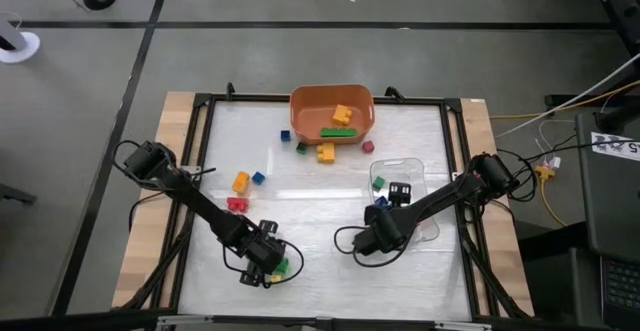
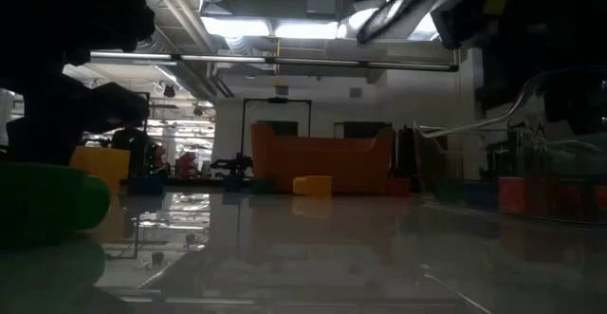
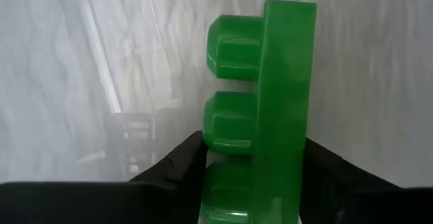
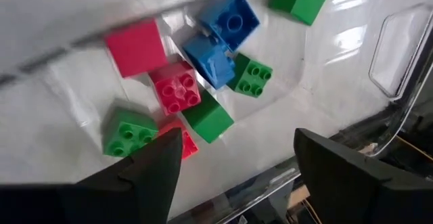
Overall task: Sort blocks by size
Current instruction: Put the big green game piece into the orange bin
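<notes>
My left gripper point(image 1: 268, 263) is near the table's front, left of the middle, shut on a long green studded brick point(image 3: 270, 102). The brick also shows in the high view point(image 1: 283, 266) and the low view point(image 2: 47, 205). My right gripper point(image 4: 233, 163) is open and empty above a clear plastic tray point(image 1: 430, 171). The tray holds several small red, blue and green cubes point(image 4: 203, 61). The orange bin point(image 1: 305, 106) at the far middle holds a yellow-orange brick point(image 1: 342, 114) and a long green one point(image 1: 338, 131). Loose blocks point(image 1: 241, 181) lie on the table. My left gripper pinches the green brick between its two fingers point(image 3: 172, 166). One finger is on the studded face point(image 3: 226, 173), the other on the flat opposite face. Most of the brick sticks out past the fingertips. It sits very low; whether it touches the table I cannot tell.
Orange, blue and red blocks point(image 1: 237, 204) lie left of the middle. Blue, green, yellow and red blocks point(image 1: 326, 152) lie just in front of the bin. A black frame point(image 1: 205, 121) runs around the white table top. Bare table lies between the two grippers.
</notes>
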### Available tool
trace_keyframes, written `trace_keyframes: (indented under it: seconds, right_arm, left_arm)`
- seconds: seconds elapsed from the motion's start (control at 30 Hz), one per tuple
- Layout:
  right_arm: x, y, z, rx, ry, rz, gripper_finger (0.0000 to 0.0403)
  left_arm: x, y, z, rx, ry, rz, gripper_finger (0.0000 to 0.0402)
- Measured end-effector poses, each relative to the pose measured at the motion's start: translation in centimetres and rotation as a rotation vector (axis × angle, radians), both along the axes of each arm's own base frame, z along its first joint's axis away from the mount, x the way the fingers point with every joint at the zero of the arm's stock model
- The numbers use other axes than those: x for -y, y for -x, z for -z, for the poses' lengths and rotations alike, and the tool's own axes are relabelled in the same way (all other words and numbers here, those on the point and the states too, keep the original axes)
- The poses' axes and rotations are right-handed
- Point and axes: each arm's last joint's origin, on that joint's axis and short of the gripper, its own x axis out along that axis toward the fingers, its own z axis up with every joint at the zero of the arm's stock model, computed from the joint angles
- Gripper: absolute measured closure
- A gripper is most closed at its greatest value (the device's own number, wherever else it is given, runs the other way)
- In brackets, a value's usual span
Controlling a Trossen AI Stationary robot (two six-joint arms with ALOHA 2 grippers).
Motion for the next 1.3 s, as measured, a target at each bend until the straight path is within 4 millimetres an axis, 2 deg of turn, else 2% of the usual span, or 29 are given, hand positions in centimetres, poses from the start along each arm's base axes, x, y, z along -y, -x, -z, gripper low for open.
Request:
trace_keyframes:
  seconds: [0.2,0.4,0.57,0.73,0.83,1.0,1.13,1.3]
  right_arm:
    - [-0.4,-1.2,-3.0,0.135,-0.005,-0.053,0.012]
    - [-0.3,-1.9,-6.3,0.276,0.063,-0.16,0.012]
    - [1.0,-1.0,-8.9,0.378,0.119,-0.172,0.012]
    - [3.6,0.8,-12.3,0.497,0.145,-0.123,0.012]
    - [5.7,2.1,-14.4,0.565,0.159,-0.086,0.012]
    - [9.6,4.1,-16.9,0.684,0.227,0.032,0.012]
    - [12.9,5.0,-17.1,0.736,0.255,0.101,0.012]
    - [17.0,5.0,-15.1,0.781,0.185,0.173,0.012]
  left_arm:
    - [-0.3,-0.4,-0.9,0.023,0.021,-0.012,0.0249]
    - [-1.6,-2.6,-3.9,0.133,0.047,-0.008,0.0249]
    - [-4.3,-5.3,-7.2,0.266,0.013,0.013,0.0237]
    - [-9.2,-7.9,-9.8,0.384,-0.13,0.001,0.0238]
    - [-13.1,-9.0,-11.1,0.444,-0.241,-0.049,0.0241]
    - [-20.4,-9.8,-12.1,0.512,-0.369,-0.171,0.0235]
    - [-26.1,-9.6,-12.3,0.542,-0.44,-0.286,0.0233]
    - [-31.4,-8.6,-12.1,0.565,-0.446,-0.391,0.0233]
